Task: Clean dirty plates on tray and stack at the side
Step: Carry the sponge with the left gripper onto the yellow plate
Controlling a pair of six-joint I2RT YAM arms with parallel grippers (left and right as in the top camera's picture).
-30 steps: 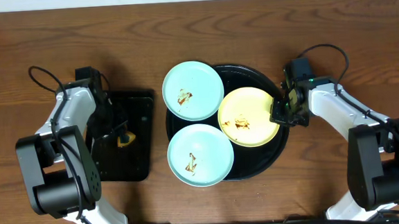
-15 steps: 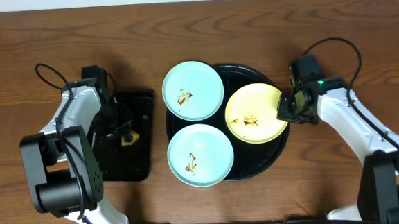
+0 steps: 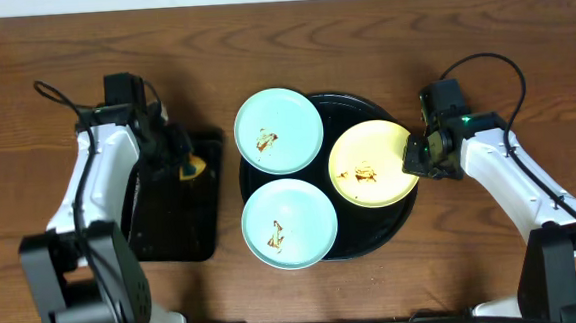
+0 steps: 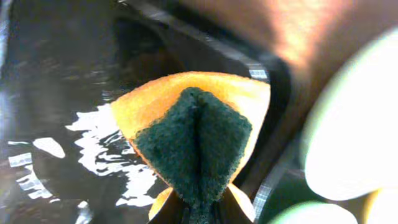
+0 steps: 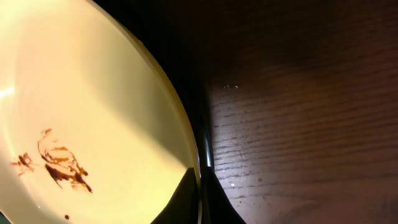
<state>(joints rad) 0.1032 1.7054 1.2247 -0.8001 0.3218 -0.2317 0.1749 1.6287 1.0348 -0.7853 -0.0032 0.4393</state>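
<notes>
We see three small round plates on the round black tray [image 3: 403, 213], a glossy dish with a raised rim set in the middle of the worktop [image 3: 482, 49]. The upper blue plate [image 3: 278, 131] lies at the tray's back left and hangs over its rim. The lower blue plate [image 3: 289, 224] lies at the front left and hangs over the rim there too. Both are pale blue, each with a small brown smear near its middle. The yellow plate [image 3: 368, 165] takes up the tray's right side, its edge reaching the tray's right rim. It is pale and smooth, with brown smears [image 5: 59, 165] around its centre. We cannot tell whether it lies flat or is tipped up a little.

The right claw [image 3: 415, 160] is drawn narrow on the right edge of the yellow plate. In the right wrist view its two fingertips pinch the rim from either side, with the tray's dark rim and bare wood just beyond.

Left of the round tray lies a rectangular black tray [image 3: 177, 223], shiny with bright reflections. The left claw [image 3: 180, 158] hangs over its back right corner, clamped on a sponge [image 4: 193, 140] that is orange-yellow with a dark green scouring face, creased by the pinch. The sponge is near the upper blue plate but apart from it. It is held clear of the tray beneath.
</notes>
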